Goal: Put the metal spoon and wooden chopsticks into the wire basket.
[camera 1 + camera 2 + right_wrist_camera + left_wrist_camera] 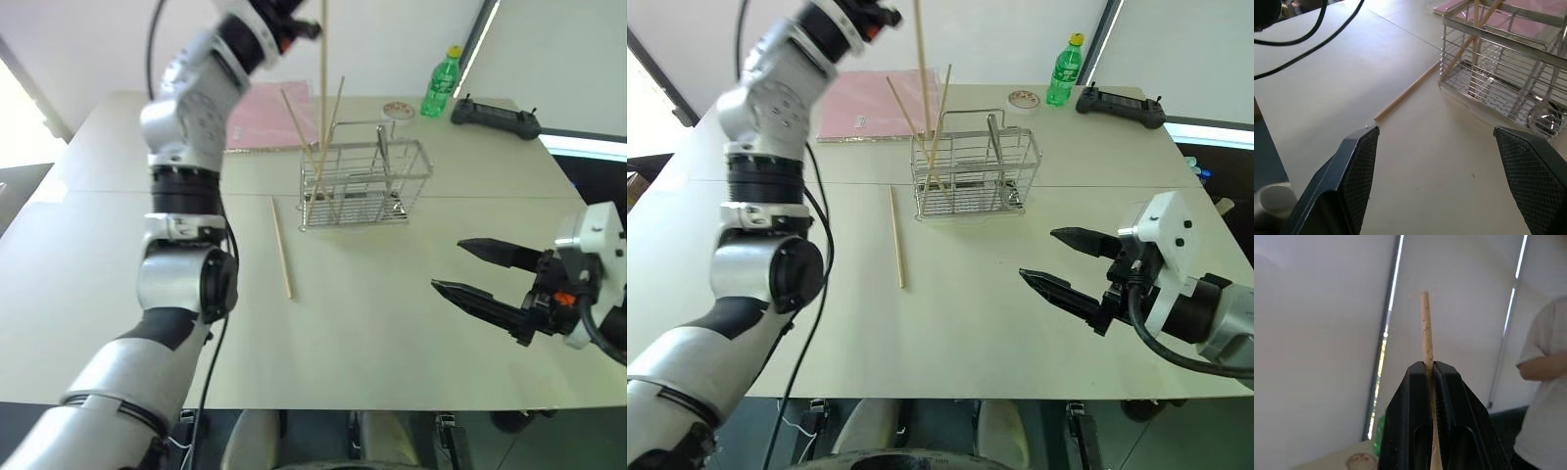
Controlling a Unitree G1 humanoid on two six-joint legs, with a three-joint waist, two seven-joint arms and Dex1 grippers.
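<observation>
Looking down from the head, left eye:
Left arm: rising high over the table, its gripper up at the frame's upper edge, gripping one chopstick that is hanging upright above the basket.
Basket: standing mid-table, silver wire with a handle loop; two chopsticks are leaning inside its left part, tips sticking out above the rim.
Spoon: standing in the basket's right part, thin shiny handle up.
Loose chopstick: lying flat on the table just left of the basket, pale tan.
Right gripper: hovering over the table's right side, fingers spread wide, nothing between them.
Background: a green bottle, a black controller and a pink mat are sitting at the far edge.

Right eye:
Right arm: reaching in from the right, fingers pointing left toward the loose chopstick's side of the table.

Left wrist:
Grip: both black fingers are pressing tight on the held chopstick, which is poking out past the tips; a person in a white shirt is standing behind.

Right wrist:
Fingers: splayed apart above bare table, with the loose chopstick's end and the basket's corner lying beyond them.
</observation>
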